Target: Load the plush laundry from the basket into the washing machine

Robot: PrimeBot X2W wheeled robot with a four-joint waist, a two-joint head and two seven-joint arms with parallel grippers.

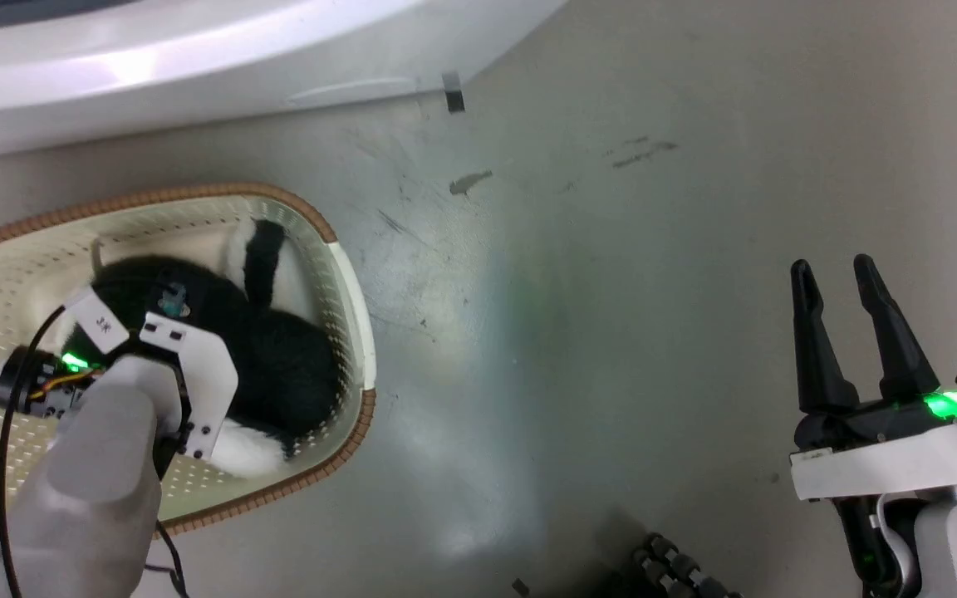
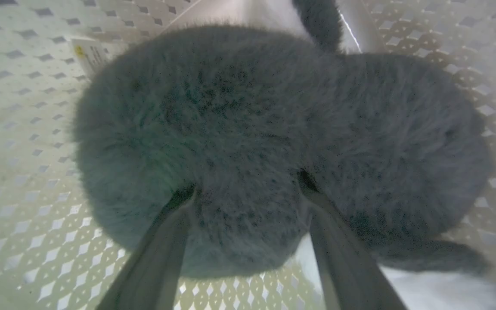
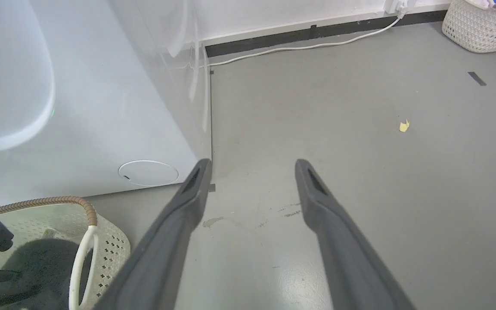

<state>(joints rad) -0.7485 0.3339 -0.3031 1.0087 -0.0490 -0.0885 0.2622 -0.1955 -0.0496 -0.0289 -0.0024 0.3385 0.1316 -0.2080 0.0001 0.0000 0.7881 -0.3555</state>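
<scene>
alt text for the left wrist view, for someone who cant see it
A bulky, fluffy dark plush laundry lump lies close to the camera inside the cream perforated basket. The left pincer is open, its two fingers sunk into the fur on either side of a bulge, not closed on it.

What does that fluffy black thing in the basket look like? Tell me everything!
The plush laundry is a fluffy black bundle with white fuzzy patches and a narrow black piece edged in white at one end. It lies slumped in the basket, filling much of it and resting against its side wall. The left gripper is open, and its fingers sink into the fur on either side of a lump.
</scene>
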